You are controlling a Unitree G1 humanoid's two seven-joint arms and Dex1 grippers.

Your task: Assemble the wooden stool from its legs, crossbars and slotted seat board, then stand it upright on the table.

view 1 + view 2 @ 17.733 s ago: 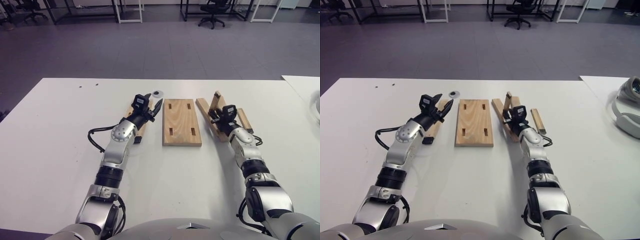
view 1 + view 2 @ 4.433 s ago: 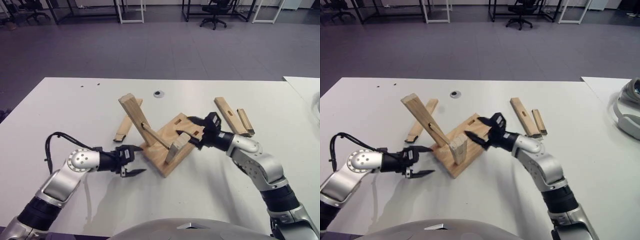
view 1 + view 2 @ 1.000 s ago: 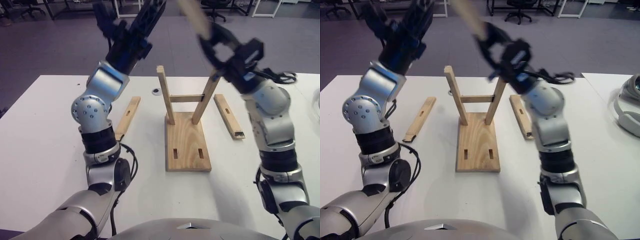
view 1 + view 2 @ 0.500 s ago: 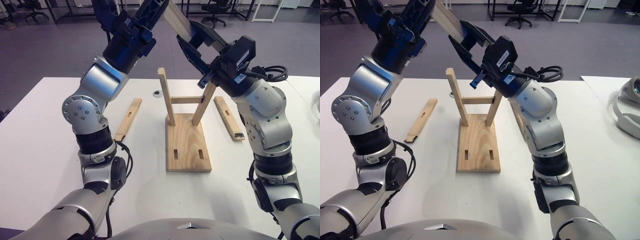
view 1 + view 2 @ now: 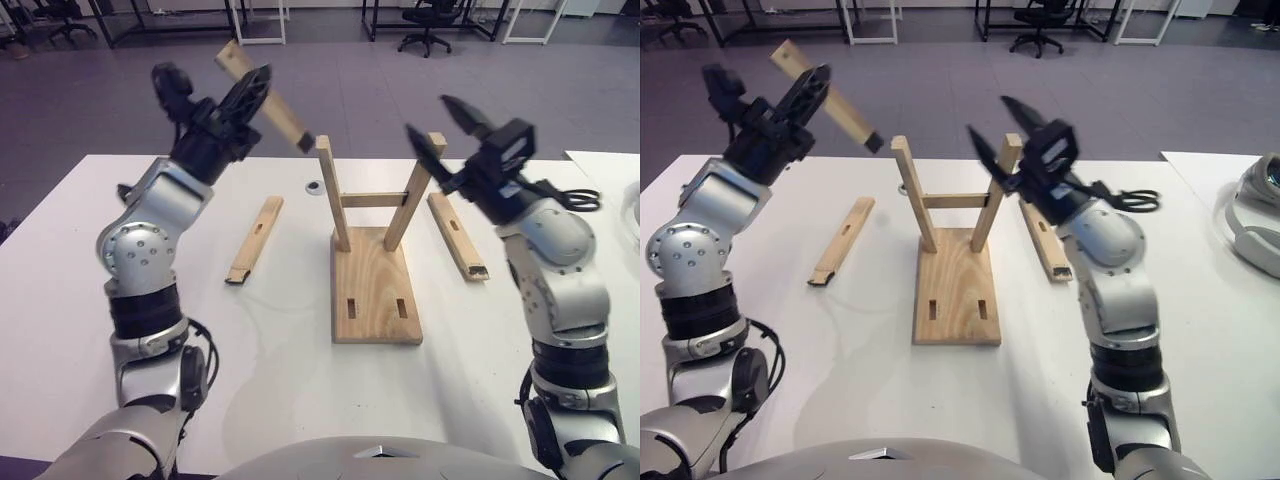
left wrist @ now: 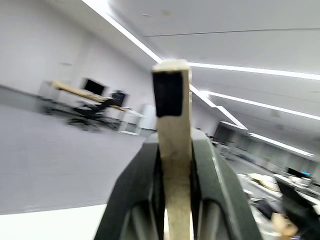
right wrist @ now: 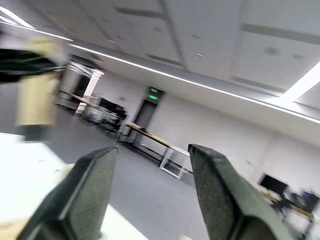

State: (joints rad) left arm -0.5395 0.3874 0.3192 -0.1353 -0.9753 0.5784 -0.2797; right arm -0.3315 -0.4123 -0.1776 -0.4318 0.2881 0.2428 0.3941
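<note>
Left claw [image 5: 247,92] raised well above the table [image 5: 80,250], clamped on a crossbar [image 5: 285,122] that slants down toward the stool frame. The left wrist view shows the crossbar [image 6: 172,165] pinched between both fingers [image 6: 135,200], dark end outermost. Right claw [image 5: 428,114] spread wide and holding nothing, up in the air just beside the top of the right upright [image 5: 410,205].

- Board [image 5: 375,290] flat on the table, mid-scene.
- Far slots carry the right upright and a left upright [image 5: 333,195], both leaning outward, joined by a crossbar [image 5: 372,199].
- Two loose pieces flat on the table: one [image 5: 255,238] left of the board, one [image 5: 458,235] right of it.
- Near slots [image 5: 350,305] empty.

Step in hand, as judged: fit the held crossbar into a loose leg's slot. It should go well if the lower end is brought square over the slot, lined up with it, then pressed straight along its length. The free claw would best brace the leg so it cannot skid.

Unclear: whether the uprights are fully seated.
</note>
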